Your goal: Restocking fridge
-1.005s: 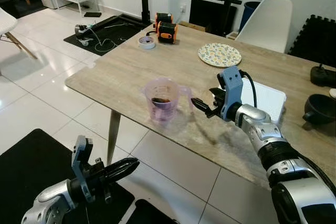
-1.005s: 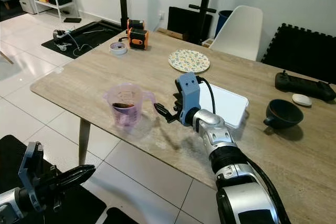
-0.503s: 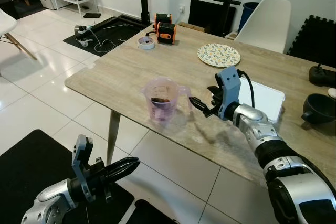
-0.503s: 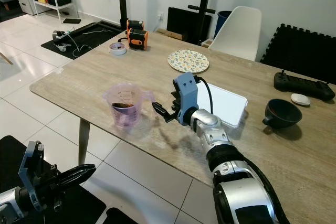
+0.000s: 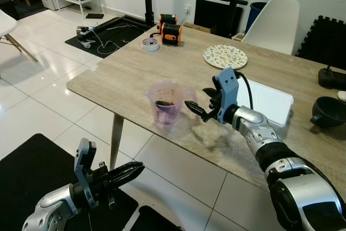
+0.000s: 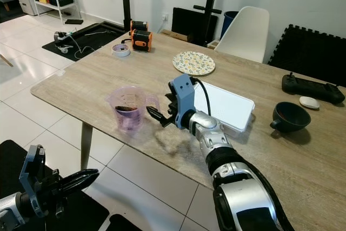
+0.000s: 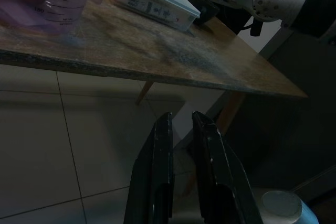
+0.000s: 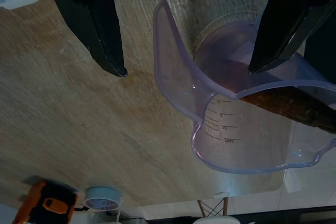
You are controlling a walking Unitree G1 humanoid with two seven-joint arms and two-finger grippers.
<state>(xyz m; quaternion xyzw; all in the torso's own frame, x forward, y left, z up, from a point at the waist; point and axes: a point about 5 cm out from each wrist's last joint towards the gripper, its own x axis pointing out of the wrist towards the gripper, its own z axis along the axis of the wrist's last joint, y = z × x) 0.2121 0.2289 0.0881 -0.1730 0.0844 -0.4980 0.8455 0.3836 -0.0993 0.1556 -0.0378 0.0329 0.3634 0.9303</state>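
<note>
— So, what is the robot doing right now?

— Its right claw is reaching over the long pale wooden surface. It is pointing at the see-through purple plastic measuring jug, which is standing upright near the front edge of that surface. The jug has something dark brown lying in the bottom.

— Is the claw holding the jug?

— No. The two black fingers are spread apart. In the right wrist view the jug's thin curved handle is sitting between them, but they are not squeezing it yet.

— And the other arm?

— The left claw is hanging low over the white floor tiles, beside the surface. Its fingers are nearly together, with just a thin gap, and nothing is in them.

— What else is lying around?

— A white lidded plastic box is sitting just behind the right arm, and a round flowery plate is lying farther back. A dark bowl is standing off to the right.

— How far along is the job?

— I think it is only starting. The jug is not picked up, and I cannot see any fridge. Grabbing, carrying and putting away are all left to do.
</note>
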